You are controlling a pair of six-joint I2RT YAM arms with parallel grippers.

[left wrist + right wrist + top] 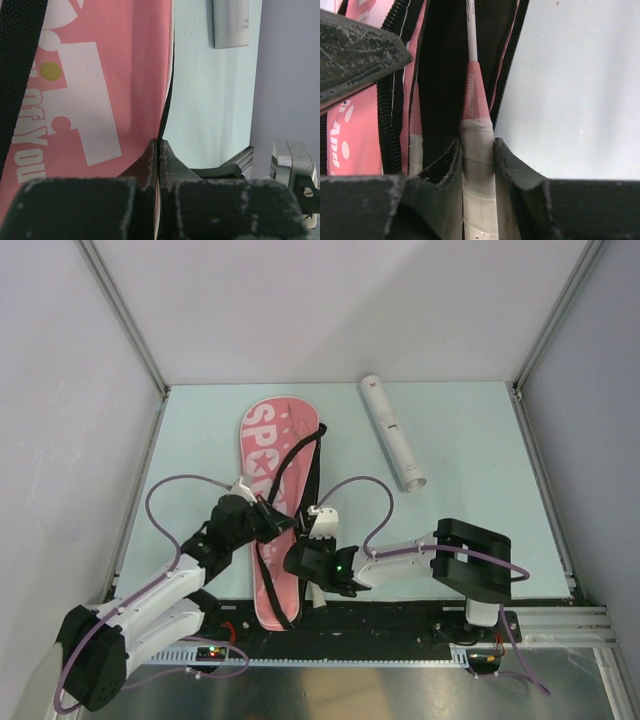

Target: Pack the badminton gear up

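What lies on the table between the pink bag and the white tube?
Nothing: in the top view that stretch is bare table. The pink bag has a black strap that bulges toward the white tube but stays apart from it.

One pink bag [268,435], one black strap [20,60], one white tube [393,432], two pale racket handles [479,150]

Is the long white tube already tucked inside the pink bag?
No, the white tube lies out on the table, apart from the pink bag to its left.
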